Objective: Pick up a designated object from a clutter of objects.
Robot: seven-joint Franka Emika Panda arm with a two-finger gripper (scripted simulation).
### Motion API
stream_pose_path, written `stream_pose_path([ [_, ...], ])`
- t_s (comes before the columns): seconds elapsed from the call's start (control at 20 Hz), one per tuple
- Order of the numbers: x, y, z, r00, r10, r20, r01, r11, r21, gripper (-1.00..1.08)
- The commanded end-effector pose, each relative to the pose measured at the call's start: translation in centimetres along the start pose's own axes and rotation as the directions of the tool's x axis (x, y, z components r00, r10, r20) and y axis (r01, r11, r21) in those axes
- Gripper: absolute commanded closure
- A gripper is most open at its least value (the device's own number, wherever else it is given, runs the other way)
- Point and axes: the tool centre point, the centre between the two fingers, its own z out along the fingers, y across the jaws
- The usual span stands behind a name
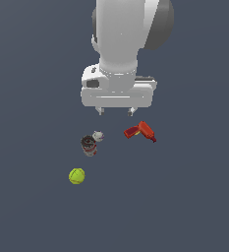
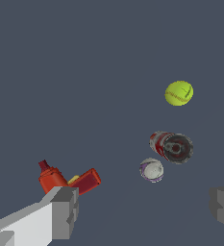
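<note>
Currently your hand hangs released, fingers wide, high above the surface w/ nothing held, presumably for approach clearance, while the tennis ball lies apart from the can, w/ side access free.

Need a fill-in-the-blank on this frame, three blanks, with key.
1. The tool hangs above the floor with its fingers ____.
2. The can lies right beside the small ____ round thing.
3. The tennis ball sits apart from the other items and is ____ in colour.
Missing words: open; white; yellow-green
</note>
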Motion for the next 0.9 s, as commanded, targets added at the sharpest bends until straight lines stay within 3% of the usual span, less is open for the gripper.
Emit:
stream_pose_path([
  [0.0, 0.0, 0.0, 0.0, 1.000, 0.000, 0.000, 0.000, 1.000, 0.000, -0.92],
  [0.45, -0.3, -2.5, 0.8, 0.999, -0.022, 0.033, 0.022, 1.000, 0.015, -0.92],
  [0.85, 0.3, -2.0, 1.3, 0.999, -0.012, 0.031, 0.012, 1.000, 0.016, -0.92],
])
